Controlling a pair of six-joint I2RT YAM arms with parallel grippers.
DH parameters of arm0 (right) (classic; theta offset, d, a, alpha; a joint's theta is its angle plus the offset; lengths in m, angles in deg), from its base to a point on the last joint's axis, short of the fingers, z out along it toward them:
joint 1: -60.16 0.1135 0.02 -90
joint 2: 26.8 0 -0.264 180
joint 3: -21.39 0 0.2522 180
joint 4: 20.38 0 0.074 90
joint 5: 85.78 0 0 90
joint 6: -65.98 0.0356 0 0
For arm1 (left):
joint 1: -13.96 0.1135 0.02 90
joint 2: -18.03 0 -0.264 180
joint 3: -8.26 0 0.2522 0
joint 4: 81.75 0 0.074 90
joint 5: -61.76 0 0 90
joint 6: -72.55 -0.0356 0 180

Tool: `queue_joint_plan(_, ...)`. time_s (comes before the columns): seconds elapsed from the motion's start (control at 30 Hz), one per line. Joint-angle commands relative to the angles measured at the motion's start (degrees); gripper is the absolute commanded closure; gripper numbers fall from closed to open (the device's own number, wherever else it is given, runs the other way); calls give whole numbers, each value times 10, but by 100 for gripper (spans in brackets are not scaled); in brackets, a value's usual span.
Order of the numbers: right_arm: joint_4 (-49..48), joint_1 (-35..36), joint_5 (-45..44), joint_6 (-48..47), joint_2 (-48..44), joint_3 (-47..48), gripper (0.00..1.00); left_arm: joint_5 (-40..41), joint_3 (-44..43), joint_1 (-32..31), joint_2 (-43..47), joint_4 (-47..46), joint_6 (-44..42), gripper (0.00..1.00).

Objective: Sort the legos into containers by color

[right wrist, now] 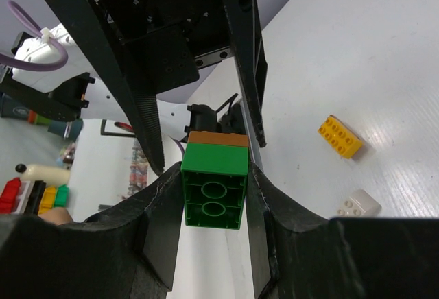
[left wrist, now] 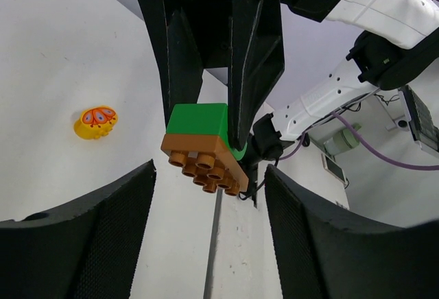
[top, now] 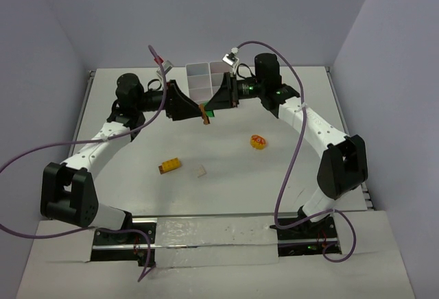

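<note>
1. Nothing looks sorted yet. The compartments you can see in the white tray point(top: 199, 73), at 12 o'clock on the table point(top: 226, 203), look empty, though both grippers hide its near row.
2. Your right gripper point(right wrist: 212, 203) is clamped on the green brick point(left wrist: 199, 119). It holds the brick in the air just off the tray's 6 o'clock side, with a brown plate point(left wrist: 206, 156) stuck to it.
3. Your left gripper point(left wrist: 209, 179) straddles that brown plate with its fingers spread and a sliver of gap on each side. I'd judge the pair is about to be pulled apart.
4. Three pieces remain loose on the table. A yellow brick point(top: 170, 166) lies at 7 o'clock of the held pair, a white piece point(top: 201, 171) at 6, and a round yellow piece point(top: 258, 141) at 4.
5. Both grippers crowd the tray's near edge, so one will likely have to back off before any drop.
</note>
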Motion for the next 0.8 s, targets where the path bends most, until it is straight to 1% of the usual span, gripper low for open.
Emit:
queue_joint_plan(0.0,-23,9,8,-8,-26,3,100,-7,-20,-8,-4,-27,9,29)
queue_joint_plan(0.07,-9,11,8,-15,-22,7,100,-10,-20,-10,-7,-43,19,30)
queue_joint_plan(0.2,-18,12,9,-10,-21,8,100,-19,-20,-12,-12,-53,31,31)
queue_joint_plan(0.27,-19,11,9,-7,-20,8,100,-25,-17,-13,-13,-69,42,38)
queue_joint_plan(0.4,-19,11,12,-6,-18,9,100,-31,-12,-13,-11,-81,48,54)
queue_joint_plan(0.57,-18,10,17,-10,-16,7,100,-41,4,-13,-5,-115,67,63)
queue_joint_plan(0.63,-6,10,14,-22,-16,11,100,-44,4,-12,-4,-117,67,71)
queue_joint_plan(0.7,3,4,14,-27,-16,13,100,-48,2,-9,-4,-111,65,92)
queue_joint_plan(0.73,4,-1,14,-29,-16,14,100,-48,3,-7,-4,-110,65,98)
queue_joint_plan(0.77,9,-8,15,-33,-17,20,100,-46,8,0,-2,-109,64,100)
